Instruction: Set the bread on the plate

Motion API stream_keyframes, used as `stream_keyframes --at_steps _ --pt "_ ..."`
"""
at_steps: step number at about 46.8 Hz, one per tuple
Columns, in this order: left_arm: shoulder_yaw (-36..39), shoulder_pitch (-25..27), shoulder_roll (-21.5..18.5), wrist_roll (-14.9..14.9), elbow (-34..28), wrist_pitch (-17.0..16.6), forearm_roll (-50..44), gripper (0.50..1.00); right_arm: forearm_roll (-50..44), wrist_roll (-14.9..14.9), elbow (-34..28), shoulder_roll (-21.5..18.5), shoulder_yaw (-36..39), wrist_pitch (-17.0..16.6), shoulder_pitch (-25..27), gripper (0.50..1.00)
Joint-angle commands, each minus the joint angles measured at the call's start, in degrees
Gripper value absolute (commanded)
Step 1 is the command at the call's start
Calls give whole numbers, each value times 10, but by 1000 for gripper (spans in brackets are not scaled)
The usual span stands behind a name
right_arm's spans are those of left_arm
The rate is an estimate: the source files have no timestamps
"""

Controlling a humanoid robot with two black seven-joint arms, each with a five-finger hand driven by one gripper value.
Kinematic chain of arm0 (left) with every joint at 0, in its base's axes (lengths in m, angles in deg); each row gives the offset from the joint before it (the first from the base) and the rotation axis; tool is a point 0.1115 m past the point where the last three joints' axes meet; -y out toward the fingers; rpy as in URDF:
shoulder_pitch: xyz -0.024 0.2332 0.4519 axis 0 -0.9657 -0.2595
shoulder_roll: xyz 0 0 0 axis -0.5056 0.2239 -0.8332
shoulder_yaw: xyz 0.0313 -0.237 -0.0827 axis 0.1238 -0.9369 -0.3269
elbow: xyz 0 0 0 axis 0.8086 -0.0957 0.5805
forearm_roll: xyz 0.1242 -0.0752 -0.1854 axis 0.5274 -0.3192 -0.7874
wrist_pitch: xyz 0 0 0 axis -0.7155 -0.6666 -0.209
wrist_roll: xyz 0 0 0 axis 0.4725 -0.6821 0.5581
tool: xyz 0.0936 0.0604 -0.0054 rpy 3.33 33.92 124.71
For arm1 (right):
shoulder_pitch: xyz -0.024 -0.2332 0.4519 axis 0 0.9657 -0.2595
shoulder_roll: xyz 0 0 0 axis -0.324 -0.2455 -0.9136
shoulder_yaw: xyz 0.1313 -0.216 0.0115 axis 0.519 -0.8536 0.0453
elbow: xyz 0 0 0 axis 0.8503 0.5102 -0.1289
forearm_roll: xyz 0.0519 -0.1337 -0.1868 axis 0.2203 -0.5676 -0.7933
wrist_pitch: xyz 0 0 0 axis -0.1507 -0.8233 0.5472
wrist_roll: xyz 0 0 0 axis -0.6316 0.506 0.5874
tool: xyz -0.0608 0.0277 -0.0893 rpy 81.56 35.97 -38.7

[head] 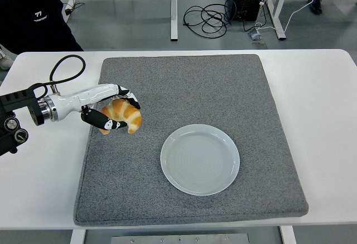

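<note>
Golden bread (pixel 125 115) is clasped by the left hand (pixel 109 110) at centre left, above the grey mat (pixel 223 88), left of the plate (pixel 199 159).

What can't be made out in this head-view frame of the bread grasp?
- Underside of the bread: hidden by the bread itself, seen from above, though its lift off the grey mat is confirmed.
- Right arm: outside the frame.
- Person at top left: cut off by the picture's edge.
- Plate: fully visible, empty.
</note>
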State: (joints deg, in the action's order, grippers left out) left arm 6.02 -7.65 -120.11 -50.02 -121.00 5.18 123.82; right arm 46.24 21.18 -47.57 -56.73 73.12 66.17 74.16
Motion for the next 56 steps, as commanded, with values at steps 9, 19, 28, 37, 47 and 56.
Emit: stream_keyframes --at_steps 9,19,28,37,47,56 --pt "8 25 -27 -2 0 14 -46 500 0 0 0 0 0 0 -1 1000" --pt "9 89 -29 -10 2 51 -70 500 0 0 0 0 0 0 -3 1000" --pt "10 152 -21 -27 2 104 -78 500 0 0 0 0 -1 0 -3 1000" --pt "10 208 19 -33 2 145 -77 500 0 0 1 0 -1 0 -2 1000" --pt "21 257 97 -62 18 156 -78 500 0 0 1 0 -1 -1 -2 1000" --pt "44 275 181 -71 43 154 -78 500 0 0 1 0 0 -1 -2 1000"
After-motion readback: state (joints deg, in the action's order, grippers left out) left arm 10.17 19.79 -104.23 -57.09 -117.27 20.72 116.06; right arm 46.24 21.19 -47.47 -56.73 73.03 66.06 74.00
